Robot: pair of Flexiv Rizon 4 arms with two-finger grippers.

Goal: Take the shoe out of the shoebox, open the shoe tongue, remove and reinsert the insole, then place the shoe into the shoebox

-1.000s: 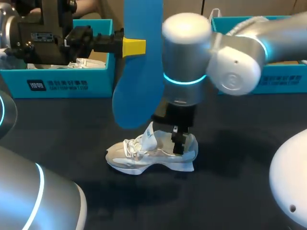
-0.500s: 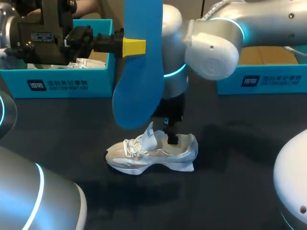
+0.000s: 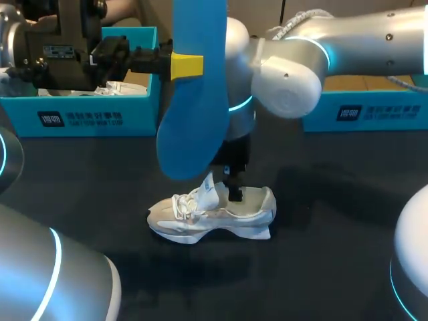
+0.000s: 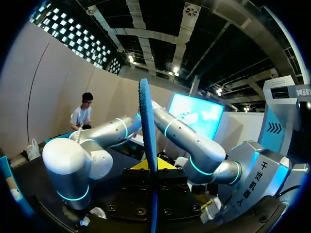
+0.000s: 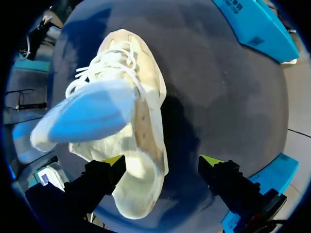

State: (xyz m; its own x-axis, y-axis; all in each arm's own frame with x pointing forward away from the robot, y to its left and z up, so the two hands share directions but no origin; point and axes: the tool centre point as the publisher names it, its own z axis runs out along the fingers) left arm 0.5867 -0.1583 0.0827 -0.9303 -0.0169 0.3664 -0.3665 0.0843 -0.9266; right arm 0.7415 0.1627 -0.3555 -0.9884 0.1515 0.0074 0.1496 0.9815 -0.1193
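L fingers (image 3: 187, 65) pinch the blue insole (image 3: 194, 107), which hangs upright, low end high above the shoe. Shoe (image 3: 207, 217) lies on the bench (image 3: 334, 241), long axis L-R, heel to the R. R fingers (image 3: 235, 192) are spread wide at the heel opening w/ nothing held, so the insole prob. has to tilt heel-ward to go in.

A cream-white shoe (image 3: 215, 215) with white laces rests on a matte black desk (image 3: 321, 267). Its tongue is white with a light blue patch, and its lining is pale cream. The insole (image 3: 194, 100) is solid bright blue. The left shoebox (image 3: 87, 119) and right shoebox (image 3: 388, 114) are teal with black print. The left arm (image 3: 27, 247) and right arm (image 3: 361, 40) are silver-grey, each with a glowing cyan ring. The left end effector (image 4: 150, 167) and right end effector (image 5: 163, 162) are black with bright yellow tips.
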